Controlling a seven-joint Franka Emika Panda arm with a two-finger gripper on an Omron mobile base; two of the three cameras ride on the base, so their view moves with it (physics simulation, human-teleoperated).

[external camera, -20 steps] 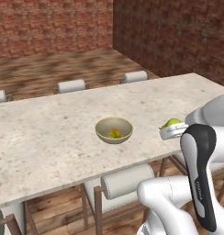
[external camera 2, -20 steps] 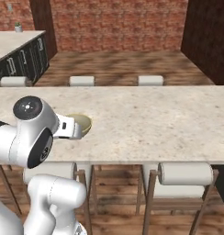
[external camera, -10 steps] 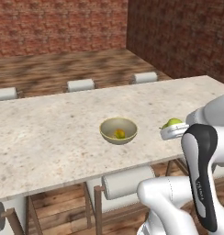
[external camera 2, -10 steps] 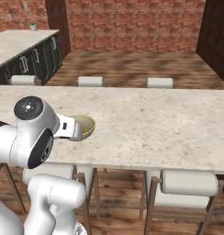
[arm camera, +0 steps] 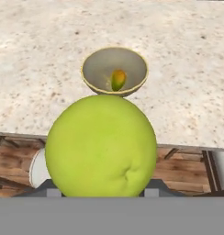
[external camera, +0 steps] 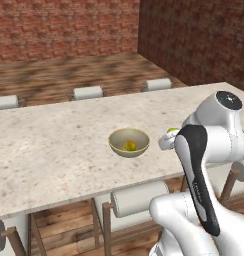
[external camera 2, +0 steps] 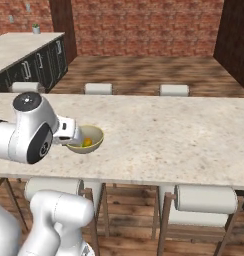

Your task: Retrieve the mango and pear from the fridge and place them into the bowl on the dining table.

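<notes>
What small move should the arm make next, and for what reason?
Probably carry the pear forward over the bowl before releasing. The gripper holds the pear near the table edge, short of the bowl, where the mango already lies.

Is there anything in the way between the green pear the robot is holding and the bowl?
No. In the hand view, just bare dining table lies between the pear and the bowl.

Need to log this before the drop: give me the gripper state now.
Gripper: closed on the pear, carried short of the bowl.
</notes>
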